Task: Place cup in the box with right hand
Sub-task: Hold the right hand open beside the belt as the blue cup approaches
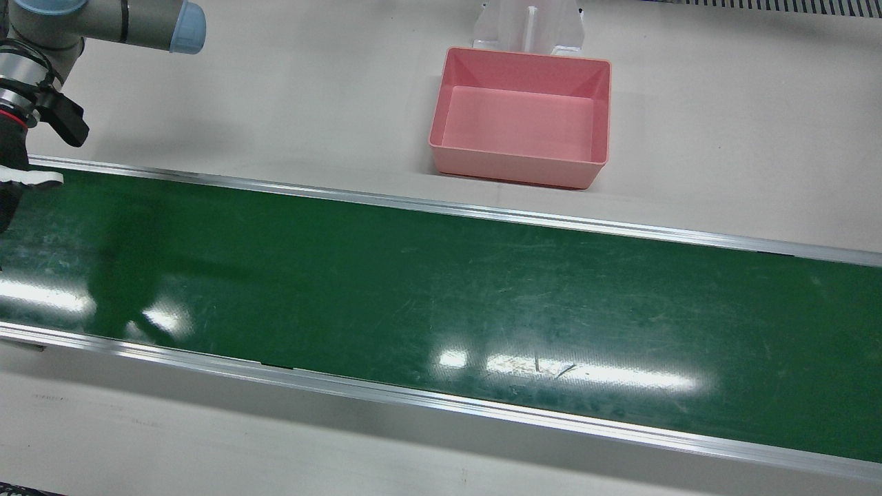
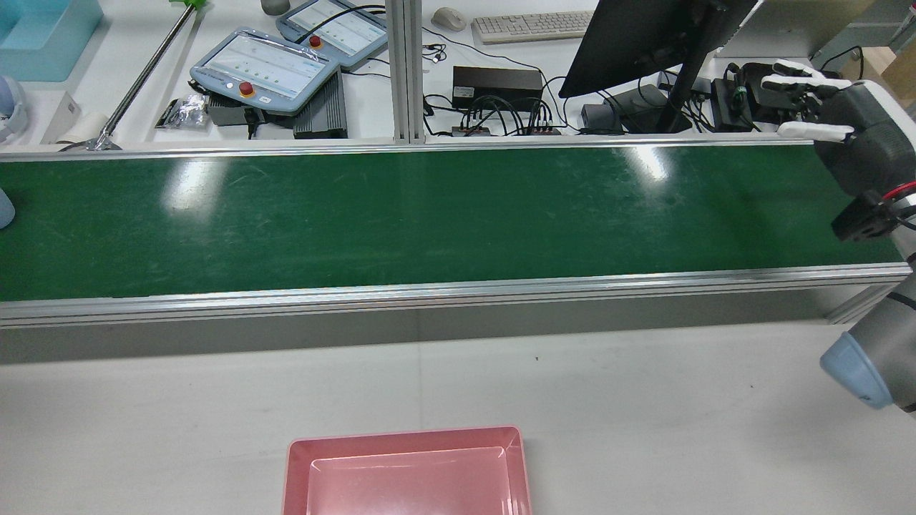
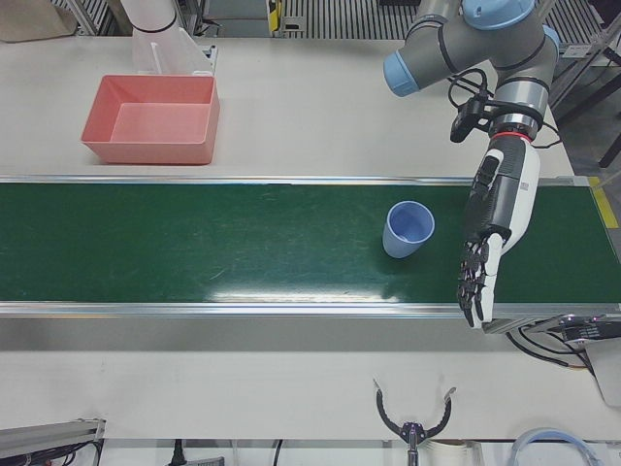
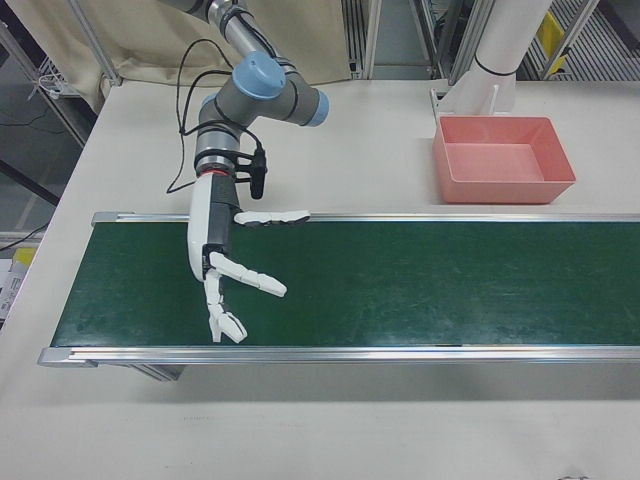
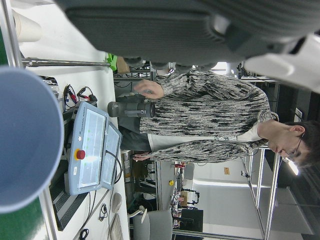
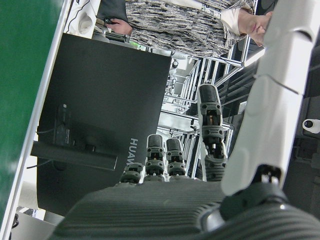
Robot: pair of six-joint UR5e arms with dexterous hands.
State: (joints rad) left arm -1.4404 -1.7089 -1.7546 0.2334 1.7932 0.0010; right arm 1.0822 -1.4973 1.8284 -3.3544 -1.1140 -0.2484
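A light blue cup (image 3: 408, 229) stands upright on the green conveyor belt (image 3: 194, 252), near the belt's end by my left arm. It fills the left of the left hand view (image 5: 25, 145) and just shows at the rear view's left edge (image 2: 3, 207). My left hand (image 3: 490, 228) is open and empty, fingers stretched out, just beside the cup and apart from it. My right hand (image 4: 225, 260) is open and empty over the opposite end of the belt, far from the cup; it also shows in the rear view (image 2: 844, 121). The pink box (image 1: 510, 169) sits empty on the white table beside the belt.
Aluminium rails (image 1: 441, 207) run along both belt edges. Behind the belt stand a monitor (image 2: 644, 36), teach pendants (image 2: 265, 71) and cables. A white pedestal (image 1: 529, 24) stands right behind the box. A person (image 5: 200, 125) stands beyond the station.
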